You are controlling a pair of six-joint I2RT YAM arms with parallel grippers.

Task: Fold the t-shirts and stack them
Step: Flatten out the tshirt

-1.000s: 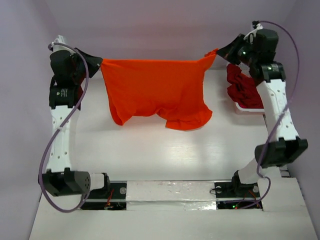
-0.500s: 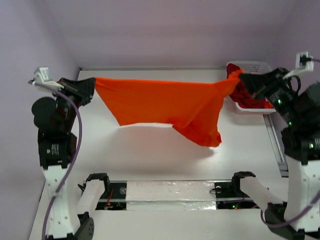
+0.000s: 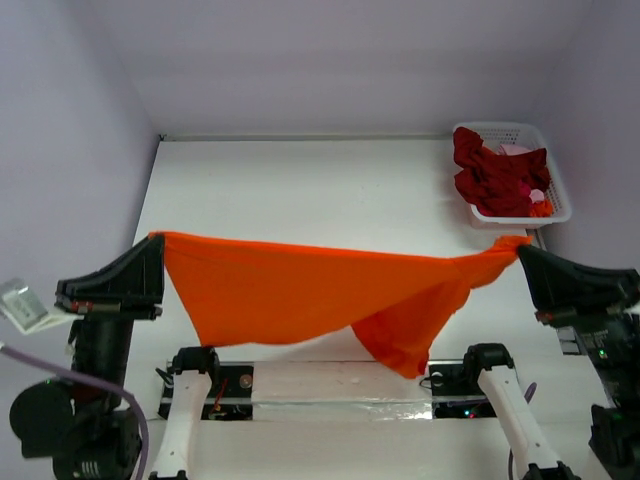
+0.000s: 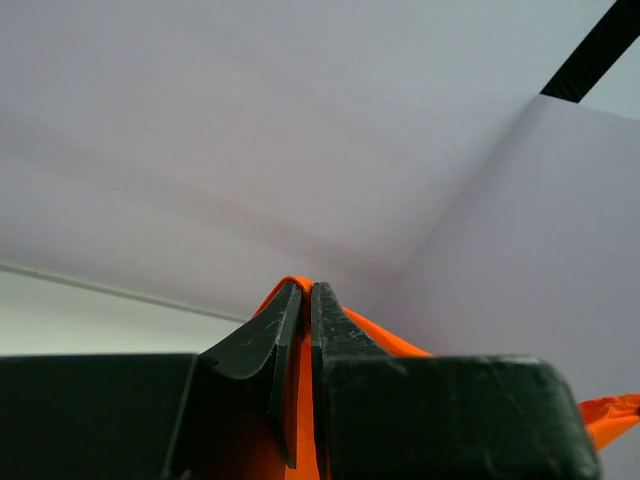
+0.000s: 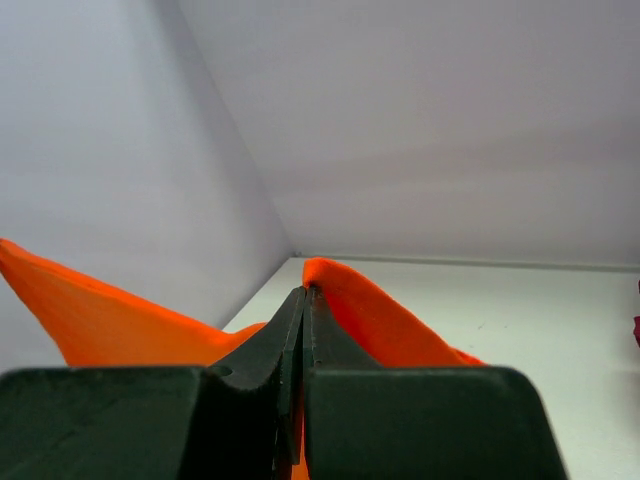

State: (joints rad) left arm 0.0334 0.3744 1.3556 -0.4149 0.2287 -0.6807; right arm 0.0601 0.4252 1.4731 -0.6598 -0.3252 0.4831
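Orange t-shirt (image 3: 300,290) hangs stretched between the two arms across the lower half of the top view, its upper edge running as a taut, slightly sagging line from the left gripper (image 3: 158,242) to the right gripper (image 3: 522,250). Both grippers are clamped tight on it, each pinching a corner of the cloth. In the wrist views the left gripper (image 4: 305,292) and the right gripper (image 5: 303,295) show their black fingers pressed together, with a peak of orange fabric sticking out past the tips.

A white lattice basket (image 3: 556,190) sits at the upper right of the frame on the white tabletop (image 3: 300,180), just beyond the stretched shirt's right corner in the top view. It holds a crumpled dark red t-shirt (image 3: 495,175) with a little pale pink cloth (image 3: 516,150) showing behind it. Nothing lies between the basket and the shirt. Pale lilac walls (image 3: 70,120) close in the left, right and far sides.

The orange cloth is plain, soft and matte. It falls in a broad triangular sheet on the left and bunches into a deeper folded lobe on the right, which hangs over the metal strip by the arm bases (image 3: 340,385). Whether it touches the surface cannot be told.

Half a second ago the shirt was held higher in the frame, level with the basket, and its right corner overlapped the basket's edge. Both arms have since drawn it down toward the bottom of the view.
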